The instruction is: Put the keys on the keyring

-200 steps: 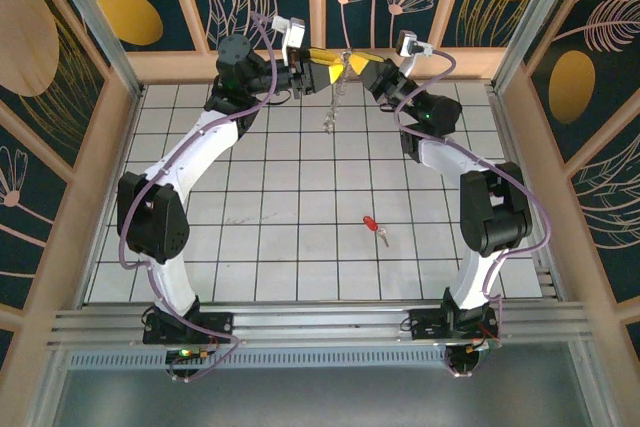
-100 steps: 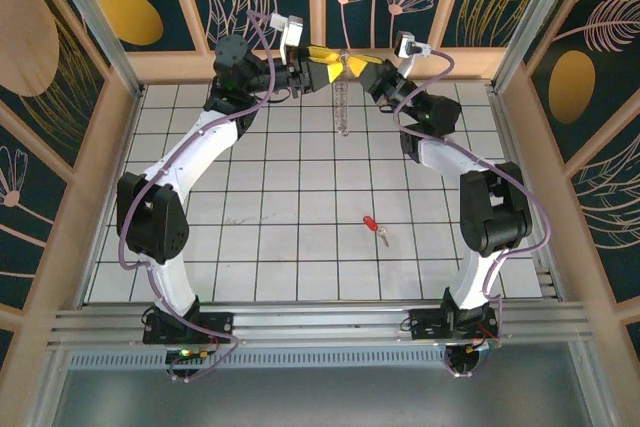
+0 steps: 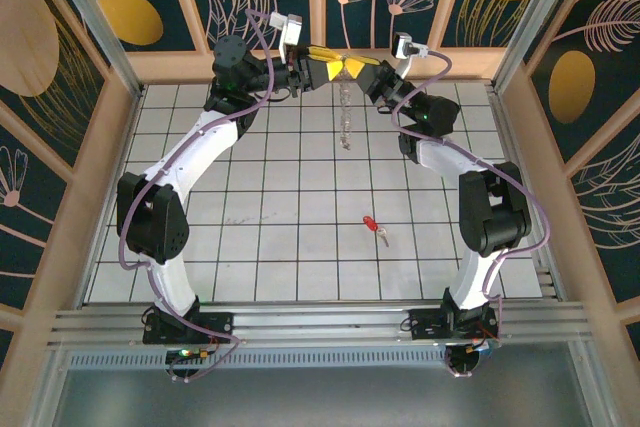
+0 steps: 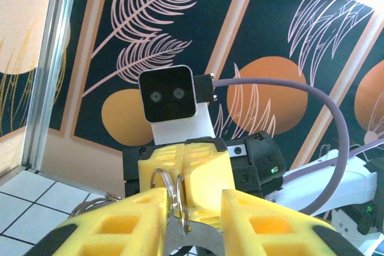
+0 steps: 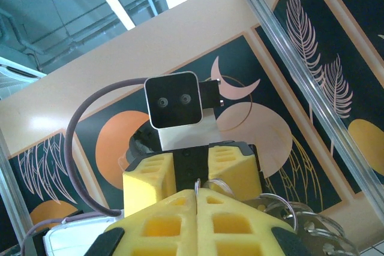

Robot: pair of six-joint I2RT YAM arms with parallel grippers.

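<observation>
Both grippers meet raised above the table's far edge. My right gripper (image 3: 354, 68) (image 5: 197, 199) is shut on a thin metal ring of the keyring (image 5: 197, 185), which pokes out between its fingertips. The rest of the keyring (image 3: 346, 119) hangs below as a silvery chain-like strand. My left gripper (image 3: 334, 69) (image 4: 195, 208) faces it with jaws apart. The keyring's rings (image 4: 173, 191) lean on its left finger, over a flat metal piece. The red-headed key (image 3: 372, 225) lies alone on the grid table, right of centre.
A wooden rail (image 3: 180, 65) and patterned panels close the back, just behind the grippers. Wooden side walls (image 3: 70, 207) flank the white grid table (image 3: 280, 247). An aluminium rail (image 3: 320, 322) runs along the near edge by the arm bases.
The hanging keyring has swung to the right and now hangs straighter. The left jaws have narrowed a little around the ring. The key has not moved.
</observation>
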